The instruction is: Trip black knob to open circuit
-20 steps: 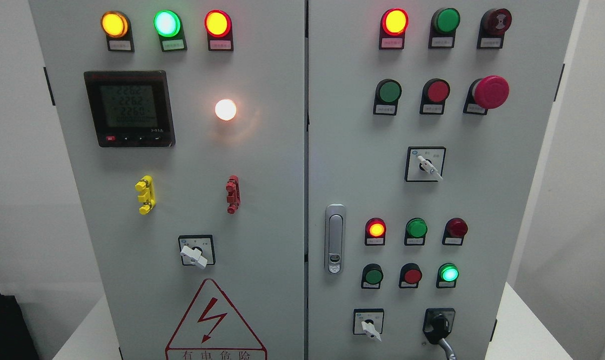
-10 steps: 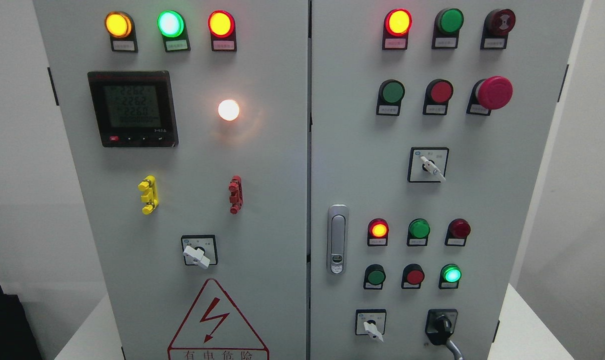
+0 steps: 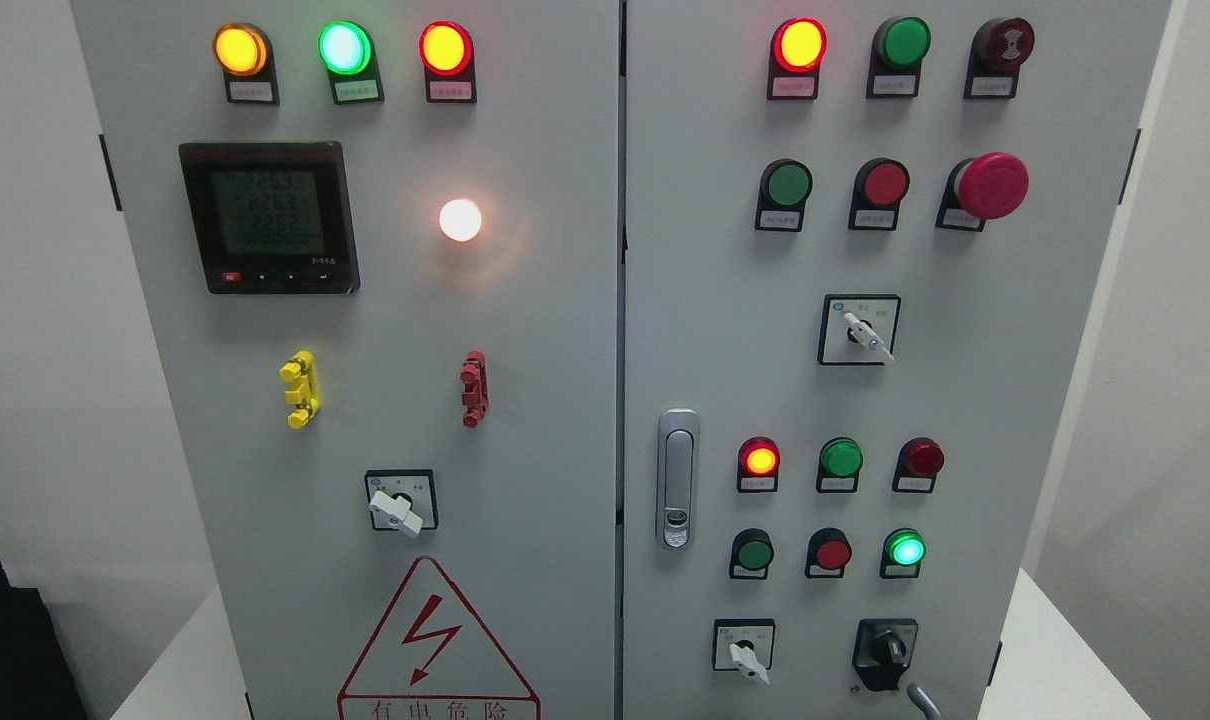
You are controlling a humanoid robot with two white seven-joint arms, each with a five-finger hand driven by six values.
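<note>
Grey sheet-metal control cabinet (image 3: 525, 330) with two doors fills the frame, standing on a white table (image 3: 1050, 650).

Black rotary knob (image 3: 887, 652) on a black square plate: lower right of the frame, beside a white-handled selector switch (image 3: 744, 650); it sits low on the right door, judged to be within easy reach of an arm. Its pointer direction is hard to read.

A thin grey piece (image 3: 923, 700) shows at the bottom edge just right of the knob; too little is visible to say whether it belongs to the robot. Neither hand is in view, so finger state cannot be told; nothing touches the knob, and the task is judged done.

Upper left: black digital meter (image 3: 269, 216), digits near 226 but blurred. Beside it, a lit white lamp (image 3: 460, 220).

Top rows: lit amber, green and red lamps (image 3: 344, 48), grouped above the controls, probably for reading at a glance. Label tags beneath are too small to read.

Upper right: red mushroom button (image 3: 989, 185), standing proud, likely for fast striking.

Bottom left of centre: red triangle warning sign (image 3: 437, 650) with lightning bolt and Chinese characters, cut off by the frame edge
</note>
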